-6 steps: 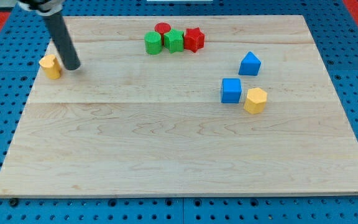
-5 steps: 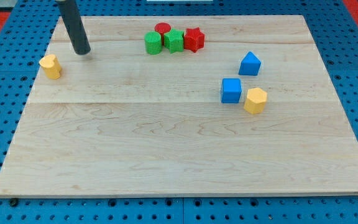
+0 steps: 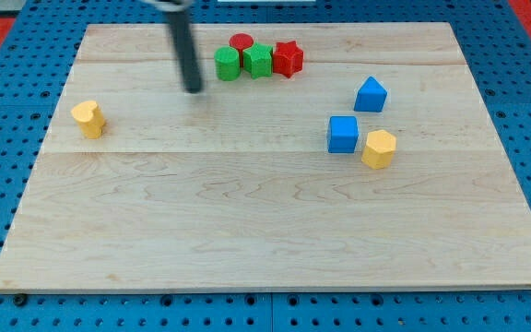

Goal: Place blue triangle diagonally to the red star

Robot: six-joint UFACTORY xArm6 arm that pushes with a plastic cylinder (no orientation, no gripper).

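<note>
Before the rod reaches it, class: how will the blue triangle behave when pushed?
The blue triangle probably slides without rolling, since it sits on a flat base. An off-centre push may turn it. My tip is far off to its left, beside the green blocks.

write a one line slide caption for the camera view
My tip sits just left of the green cylinder, far from the blue triangle lying down-right of the red star.

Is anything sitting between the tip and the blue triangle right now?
Nothing lies on the direct line. My tip is left of the green cylinder; that cluster with the red star sits just above the path to the blue triangle.
</note>
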